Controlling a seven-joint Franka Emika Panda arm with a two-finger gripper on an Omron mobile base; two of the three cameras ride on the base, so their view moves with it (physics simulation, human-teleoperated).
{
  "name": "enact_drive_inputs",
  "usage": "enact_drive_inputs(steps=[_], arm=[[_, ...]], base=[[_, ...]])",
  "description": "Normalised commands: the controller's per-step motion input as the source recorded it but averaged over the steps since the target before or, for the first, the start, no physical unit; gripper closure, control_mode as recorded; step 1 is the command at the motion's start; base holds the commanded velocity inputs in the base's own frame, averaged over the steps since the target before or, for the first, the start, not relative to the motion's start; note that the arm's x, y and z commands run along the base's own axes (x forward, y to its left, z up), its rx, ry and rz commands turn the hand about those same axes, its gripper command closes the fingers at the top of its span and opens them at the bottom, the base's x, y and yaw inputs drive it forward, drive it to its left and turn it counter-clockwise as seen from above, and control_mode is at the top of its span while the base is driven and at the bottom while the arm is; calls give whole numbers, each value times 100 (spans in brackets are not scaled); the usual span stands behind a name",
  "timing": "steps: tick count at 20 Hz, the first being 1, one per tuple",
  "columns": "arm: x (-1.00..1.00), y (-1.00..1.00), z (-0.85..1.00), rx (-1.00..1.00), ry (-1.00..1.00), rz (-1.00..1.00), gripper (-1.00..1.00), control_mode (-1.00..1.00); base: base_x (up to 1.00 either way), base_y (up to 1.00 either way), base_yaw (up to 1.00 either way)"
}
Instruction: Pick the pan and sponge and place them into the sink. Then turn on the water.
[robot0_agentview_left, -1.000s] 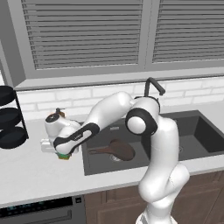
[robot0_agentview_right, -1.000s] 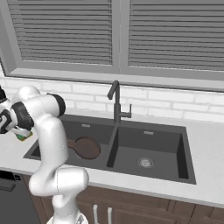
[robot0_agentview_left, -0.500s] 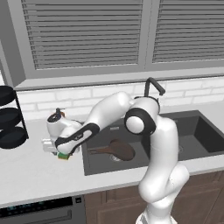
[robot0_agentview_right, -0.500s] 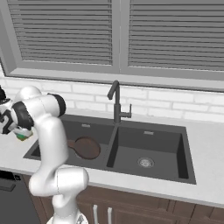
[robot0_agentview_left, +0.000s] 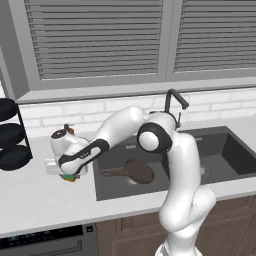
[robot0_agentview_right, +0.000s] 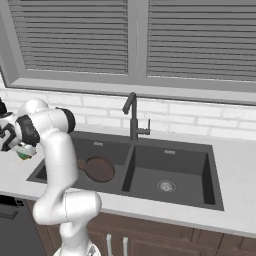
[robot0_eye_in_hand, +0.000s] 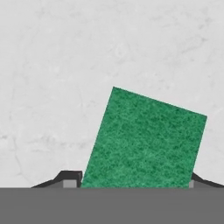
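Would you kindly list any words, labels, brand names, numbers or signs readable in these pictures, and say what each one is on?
There are none to read. The green rectangular sponge, the dark brown round frying pan, the dark grey double-basin sink, the dark angular faucet and the pale stone counter bear no lettering.

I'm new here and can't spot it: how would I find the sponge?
Start at the dark sink under the window and look to the pale counter on its left. There, under the white arm's hand, lies the sponge: a small block, green on top, the one bright thing there.
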Motion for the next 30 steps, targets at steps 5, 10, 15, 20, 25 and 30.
enact_drive_inputs(steps=[5, 10, 15, 20, 25, 30], arm=[[0, 7, -74, 0, 1, 0, 100, -100], [-14, -56, -16, 1, -1, -2, 100, -100], [-44, -100, 13, 9, -3, -12, 100, -100], [-30, -95, 49, 8, 0, -9, 100, -100], [-1, -100, 36, 10, 1, -8, 100, -100], [0, -99, 1, 5, 1, -4, 100, -100]], base=[[0, 0, 0], [0, 0, 0], [0, 0, 0], [0, 0, 0], [0, 0, 0], [0, 0, 0]])
